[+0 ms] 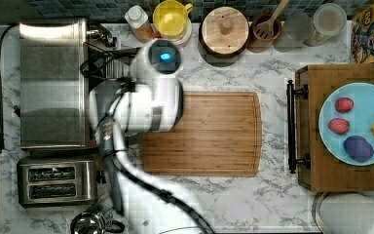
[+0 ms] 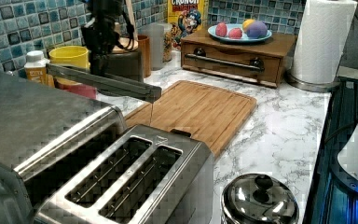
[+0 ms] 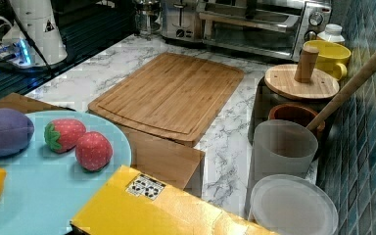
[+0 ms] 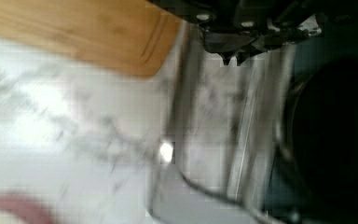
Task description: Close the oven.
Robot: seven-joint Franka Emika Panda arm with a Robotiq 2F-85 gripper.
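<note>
The oven (image 2: 23, 116) door (image 2: 102, 81) hangs open, stiff and hinged, best pushed at its handle; finger state cannot be told.

In the top view we find the oven (image 1: 53, 83) at the left, the toaster (image 1: 57, 181) just below it, and the cutting board (image 1: 202, 132) to their right, mid-counter.
</note>
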